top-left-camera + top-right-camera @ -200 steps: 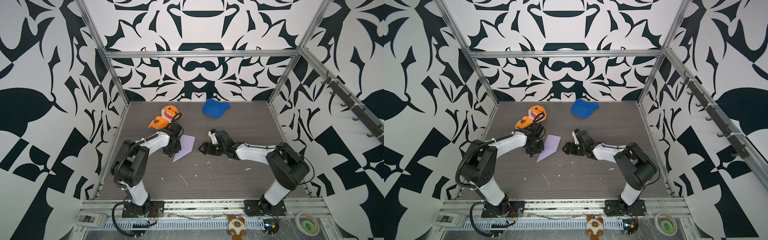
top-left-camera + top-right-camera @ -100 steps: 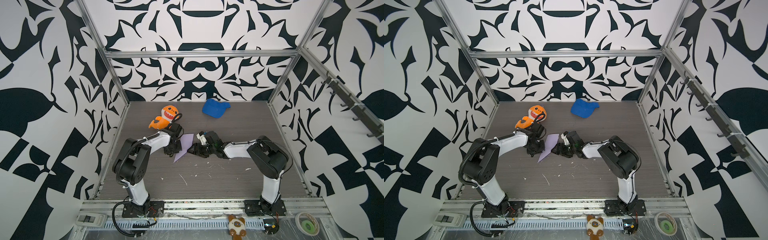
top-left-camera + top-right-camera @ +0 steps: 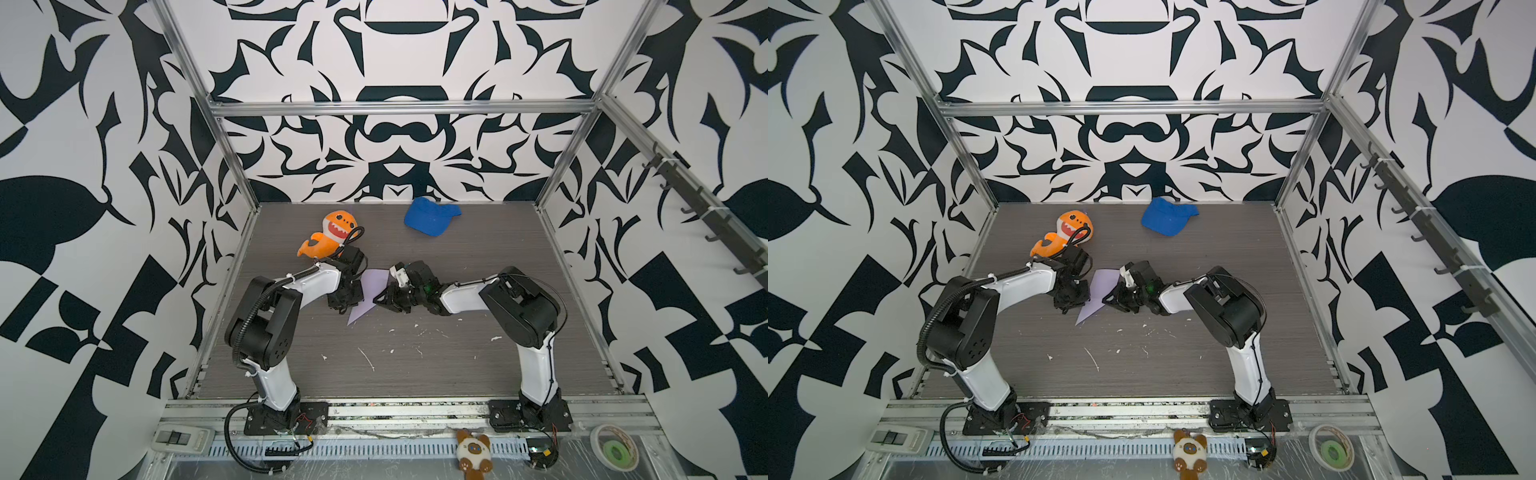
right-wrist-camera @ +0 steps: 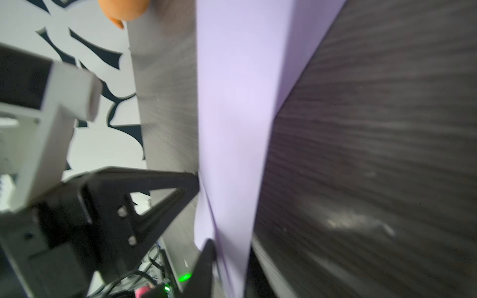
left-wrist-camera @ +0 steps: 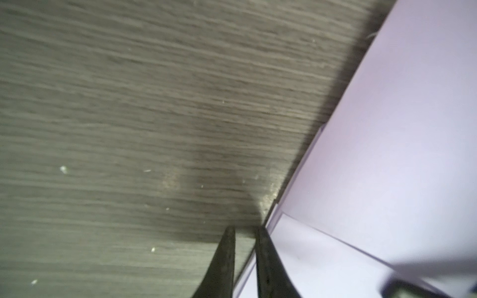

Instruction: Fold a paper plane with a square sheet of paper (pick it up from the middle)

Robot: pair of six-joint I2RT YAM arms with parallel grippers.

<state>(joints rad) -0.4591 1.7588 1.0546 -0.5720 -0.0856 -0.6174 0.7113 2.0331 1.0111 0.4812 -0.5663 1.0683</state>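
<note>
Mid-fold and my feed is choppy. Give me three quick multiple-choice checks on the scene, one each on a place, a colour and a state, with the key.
1. Where is the blue cap?
A) at the far edge of the table, to the right of the orange plush shark in the top views
B) under the left arm
C) by the front rail

2. What colour is the square sheet of paper?
A) yellow
B) green
C) pale lavender

3. What state is the sheet in?
A) flat and unfolded
B) partly folded, layers overlapping
C) crumpled into a ball

Key:
1 A: both top views show it at the far edge.
2 C: it looks lavender in every view.
3 B: the left wrist view shows stacked folded edges.
</note>
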